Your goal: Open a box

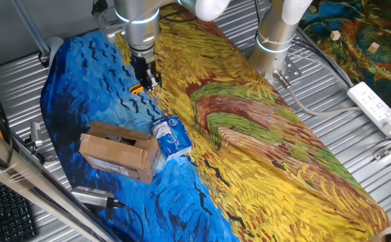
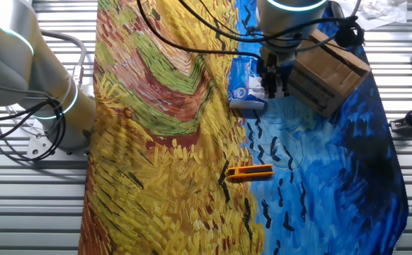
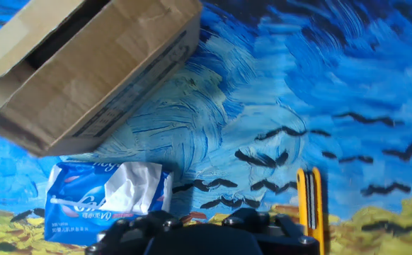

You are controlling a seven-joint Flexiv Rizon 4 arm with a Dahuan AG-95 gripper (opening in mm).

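Trouble could come from the packet (image 1: 172, 136) touching the box (image 1: 118, 151): a push on a flap may drag both across the cloth (image 1: 263, 134), since nothing braces the light carton. Gripper (image 1: 147, 82) hangs well clear, above the orange tool (image 2: 249, 172); clenched or released, I cannot tell. Box sits on the blue part. Count: one box, one packet, one tool.

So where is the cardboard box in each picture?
One fixed view: the box sits lower left on the blue part of the cloth.
The other fixed view: it is at the upper right, partly behind the arm.
Hand view: it fills the upper left corner.
Shared landmark: the blue-and-white packet lies right beside the box in all three.
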